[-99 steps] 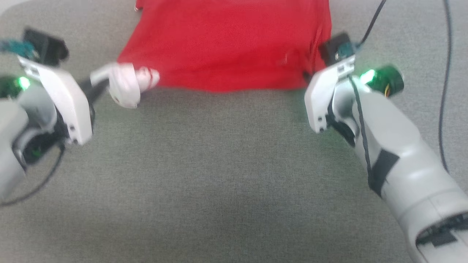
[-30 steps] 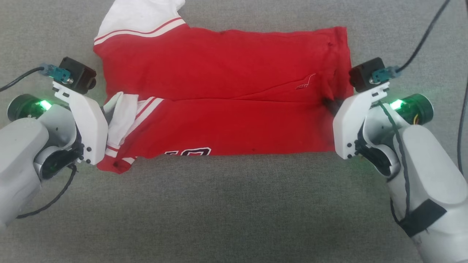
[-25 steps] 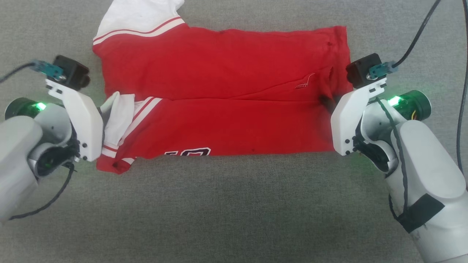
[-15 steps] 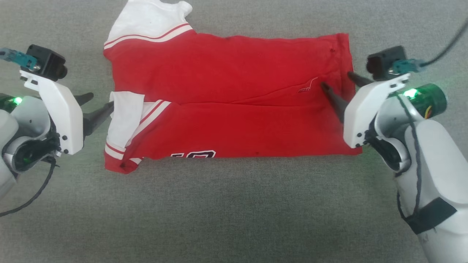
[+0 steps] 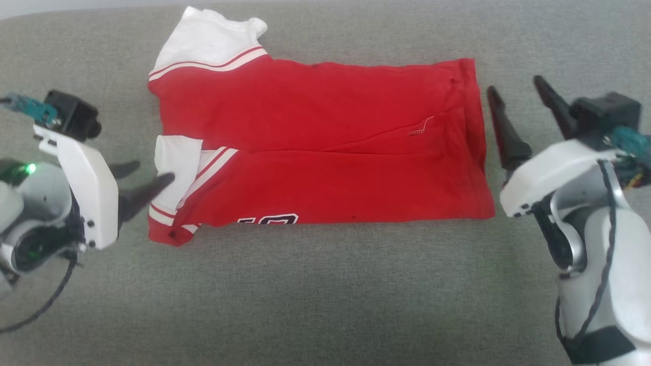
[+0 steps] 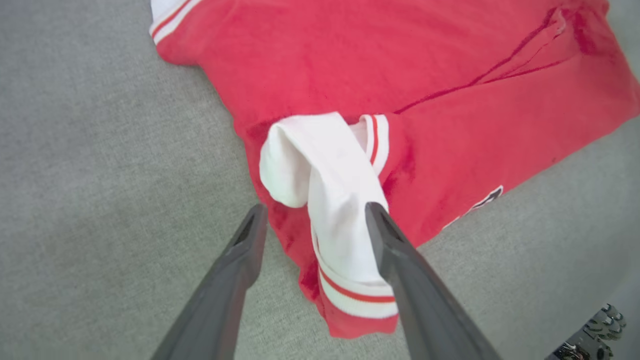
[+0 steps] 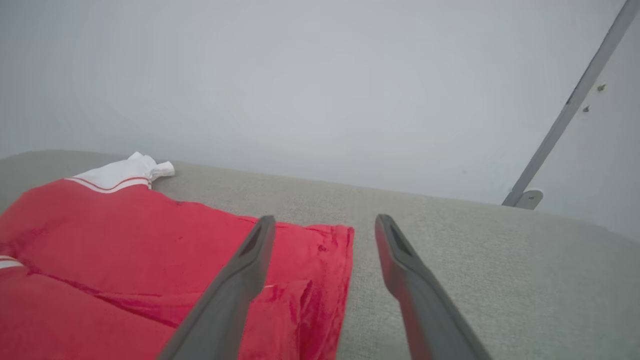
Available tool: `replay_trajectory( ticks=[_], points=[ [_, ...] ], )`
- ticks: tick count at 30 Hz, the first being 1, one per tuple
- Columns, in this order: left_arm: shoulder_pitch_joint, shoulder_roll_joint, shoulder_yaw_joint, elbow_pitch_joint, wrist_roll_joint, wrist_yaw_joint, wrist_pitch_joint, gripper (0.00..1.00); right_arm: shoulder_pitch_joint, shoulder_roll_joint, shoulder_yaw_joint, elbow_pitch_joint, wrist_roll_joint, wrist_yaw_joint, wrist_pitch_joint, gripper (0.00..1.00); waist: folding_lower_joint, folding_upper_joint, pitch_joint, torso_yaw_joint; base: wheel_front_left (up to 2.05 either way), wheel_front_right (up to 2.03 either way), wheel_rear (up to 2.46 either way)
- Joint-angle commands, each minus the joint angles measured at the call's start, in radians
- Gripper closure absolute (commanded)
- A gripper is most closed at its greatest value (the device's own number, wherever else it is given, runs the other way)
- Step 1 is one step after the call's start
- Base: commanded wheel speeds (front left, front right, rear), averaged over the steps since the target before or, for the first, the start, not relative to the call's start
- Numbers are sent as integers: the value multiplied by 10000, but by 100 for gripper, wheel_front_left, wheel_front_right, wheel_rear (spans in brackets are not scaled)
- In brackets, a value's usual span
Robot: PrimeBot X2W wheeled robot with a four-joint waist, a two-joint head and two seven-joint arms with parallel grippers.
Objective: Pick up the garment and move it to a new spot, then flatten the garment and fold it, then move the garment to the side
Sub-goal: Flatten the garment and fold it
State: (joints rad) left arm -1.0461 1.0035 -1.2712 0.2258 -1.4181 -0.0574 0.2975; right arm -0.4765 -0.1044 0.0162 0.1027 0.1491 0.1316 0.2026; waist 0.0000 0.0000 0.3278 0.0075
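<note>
The garment lies folded into a long band across the far half of the grey upholstered surface, its long side parallel to the far edge. One white sleeve projects from the band's far left corner. A second, red-striped sleeve lies folded on the left end. Part of a dark, white-outlined number shows at the near fold.

The left hand is at the garment's left end, fingers spread wide and holding nothing. One fingertip overlaps the striped sleeve; contact cannot be confirmed.

The right hand is just beside the garment's right end, apart from the cloth. Its fingers are spread wide, empty, and point toward the far edge and the pale wall.
</note>
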Motion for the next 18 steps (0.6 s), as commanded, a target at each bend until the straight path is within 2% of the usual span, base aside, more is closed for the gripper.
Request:
replay_trajectory(
  ticks=[1, 6, 12, 18],
  points=[
    [111, 80, 8, -109, 48, 101, 46, 0, 146, 43, -85, -123, -117, -20, -155, 0, 0, 0, -16, -37, 0, 0, 0],
    [471, 451, -10, -845, -214, 803, 388, 0, 748, 414, -582, -848, -523, -18, -726, 0, 0, 0, -29, -237, 0, 0, 0],
    [921, 619, -24, -970, -617, 1528, 844, 0, 1513, 548, -692, -1423, -329, -15, -756, 0, 0, 0, 50, -604, 0, 0, 0],
    [1238, 483, 1, -442, -989, 1674, 1019, 0, 2009, 542, -530, -1651, 150, -15, -653, 0, 0, 0, 157, -866, 0, 0, 0]
  ],
)
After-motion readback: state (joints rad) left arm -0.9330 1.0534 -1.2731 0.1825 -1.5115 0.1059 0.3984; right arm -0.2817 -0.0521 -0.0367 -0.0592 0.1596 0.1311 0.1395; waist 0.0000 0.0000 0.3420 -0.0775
